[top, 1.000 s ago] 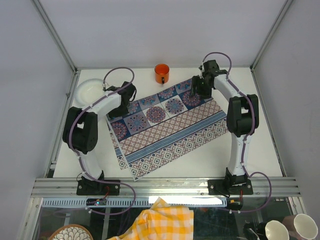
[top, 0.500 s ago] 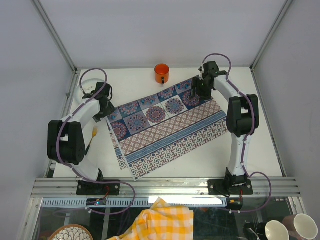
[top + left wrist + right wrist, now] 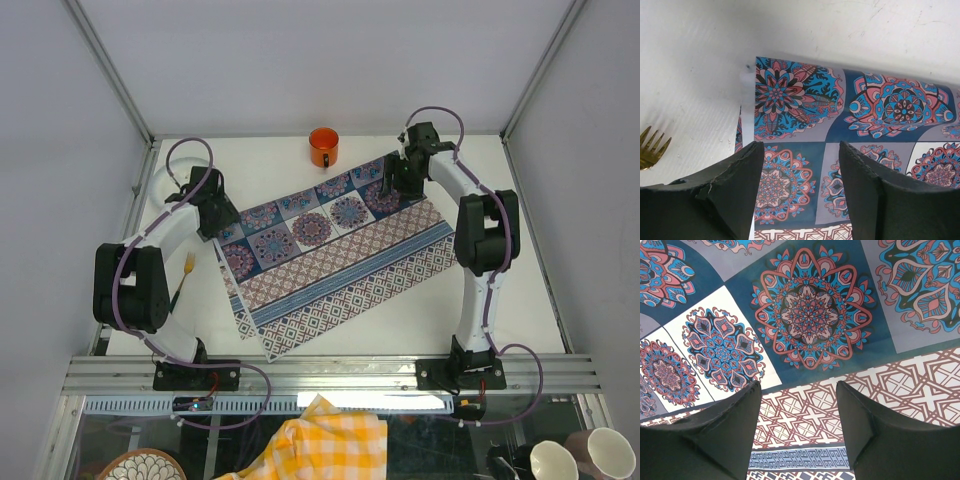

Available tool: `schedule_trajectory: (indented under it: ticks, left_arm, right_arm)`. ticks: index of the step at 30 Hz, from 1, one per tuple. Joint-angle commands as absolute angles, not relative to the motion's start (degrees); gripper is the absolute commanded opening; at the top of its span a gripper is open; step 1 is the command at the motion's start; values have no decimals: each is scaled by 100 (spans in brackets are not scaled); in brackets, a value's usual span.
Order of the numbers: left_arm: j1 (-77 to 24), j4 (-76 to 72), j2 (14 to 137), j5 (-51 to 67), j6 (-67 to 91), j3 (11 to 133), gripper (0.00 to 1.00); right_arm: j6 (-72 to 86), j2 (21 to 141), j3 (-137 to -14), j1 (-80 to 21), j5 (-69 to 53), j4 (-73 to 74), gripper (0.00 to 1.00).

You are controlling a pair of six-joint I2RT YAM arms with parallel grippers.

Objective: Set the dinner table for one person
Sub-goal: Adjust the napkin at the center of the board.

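Note:
The white dinner table carries a blue-and-purple patterned cloth laid askew across its middle. My left gripper hovers at the cloth's far left corner, open, with only the cloth showing between its fingers. A gold fork lies on the bare table left of the cloth, and its tines show in the left wrist view. My right gripper stands open over the cloth's far right corner, with just the patterned cloth beneath its fingers.
An orange mug stands at the back, beyond the cloth. A white plate sits at the far left corner, partly covered by the left arm. Aluminium rails edge the near side. Cups and a yellow checked cloth lie below the table's edge.
My left arm swung left off the cloth toward the plate, uncovering the fork, then eased back to the cloth's corner. The right arm has not moved.

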State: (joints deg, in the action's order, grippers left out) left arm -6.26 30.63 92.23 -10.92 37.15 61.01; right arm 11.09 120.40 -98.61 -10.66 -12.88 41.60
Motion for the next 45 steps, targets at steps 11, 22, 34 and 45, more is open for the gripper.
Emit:
schedule_trajectory:
  ticks: [11, 22, 34, 45]
  left_arm:
    - [-367, 3205, 9199, -1534, 3779, 6245, 63]
    - [-198, 2952, 9593, -1317, 3639, 6297, 63]
    - [-197, 2563, 9528, -760, 3636, 6218, 56]
    - [-198, 2678, 9594, -529, 3732, 6268, 24]
  right_arm:
    - [1151, 11601, -9879, -1048, -1327, 4000, 64]
    - [1133, 11576, -9863, -1037, -1281, 4034, 64]
    - [1129, 11598, -9844, -1037, -1282, 4034, 64]
    - [1128, 11595, -9837, -1032, -1247, 4047, 63]
